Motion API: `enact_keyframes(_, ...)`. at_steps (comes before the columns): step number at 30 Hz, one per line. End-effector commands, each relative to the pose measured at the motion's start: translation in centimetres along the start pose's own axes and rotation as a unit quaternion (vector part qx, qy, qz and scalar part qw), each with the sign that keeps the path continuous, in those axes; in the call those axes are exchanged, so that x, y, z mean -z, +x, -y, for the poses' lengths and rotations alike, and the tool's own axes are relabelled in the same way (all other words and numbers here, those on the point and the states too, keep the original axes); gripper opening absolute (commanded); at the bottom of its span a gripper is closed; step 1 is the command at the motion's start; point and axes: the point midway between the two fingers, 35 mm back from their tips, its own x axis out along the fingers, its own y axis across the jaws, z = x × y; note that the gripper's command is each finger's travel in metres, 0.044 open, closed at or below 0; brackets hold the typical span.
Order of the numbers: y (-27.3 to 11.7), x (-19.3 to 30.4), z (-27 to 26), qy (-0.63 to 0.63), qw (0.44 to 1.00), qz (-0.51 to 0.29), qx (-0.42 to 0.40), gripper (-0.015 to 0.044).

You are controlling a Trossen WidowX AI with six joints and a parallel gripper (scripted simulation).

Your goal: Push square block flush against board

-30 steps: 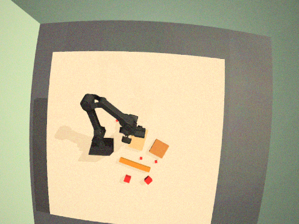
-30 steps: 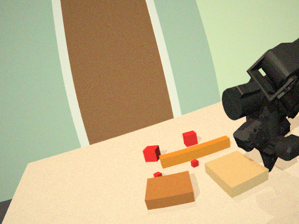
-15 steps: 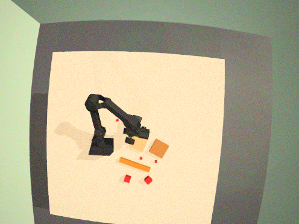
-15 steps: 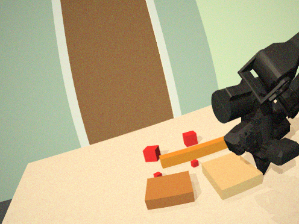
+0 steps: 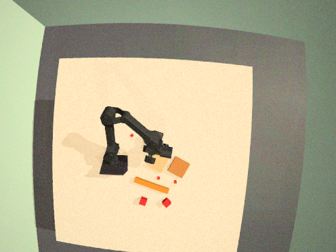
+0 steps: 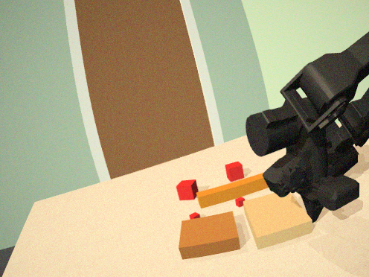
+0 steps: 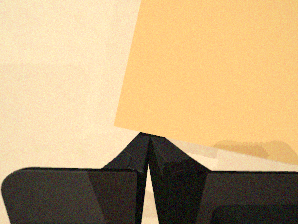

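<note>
Square block (image 5: 158, 164) (image 6: 277, 215) (image 7: 215, 75) with closed tool (image 5: 156, 154) (image 6: 314, 220) (image 7: 151, 135) angled down right by its edge

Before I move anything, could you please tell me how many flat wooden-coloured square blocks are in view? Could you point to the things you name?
2: a pale tan square block (image 5: 161, 164) (image 6: 277, 216) (image 7: 215, 70) beside the pincer (image 5: 151, 163) (image 6: 315, 220) (image 7: 150, 135); a brown-orange square block (image 5: 179, 166) (image 6: 209, 229) apart from it.

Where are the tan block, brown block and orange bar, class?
Tan block (image 5: 158, 165) (image 6: 277, 215) (image 7: 215, 70): top, exterior and wrist views; top face.
Brown block (image 5: 179, 166) (image 6: 209, 228): top and exterior views; top face.
Orange bar (image 5: 151, 185) (image 6: 231, 193): top view, top face; exterior view, long side.
</note>
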Motion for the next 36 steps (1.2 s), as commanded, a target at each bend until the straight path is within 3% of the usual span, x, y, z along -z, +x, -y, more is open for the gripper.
enact_keyframes(1, 0.0, -0.7, 0.0, -0.005, 1.000, 0.001, 0.000, 0.0000)
enact_keyframes(36, -0.6, 3.7, 0.0, -0.006, 1.000, 0.001, 0.002, 0.0000)
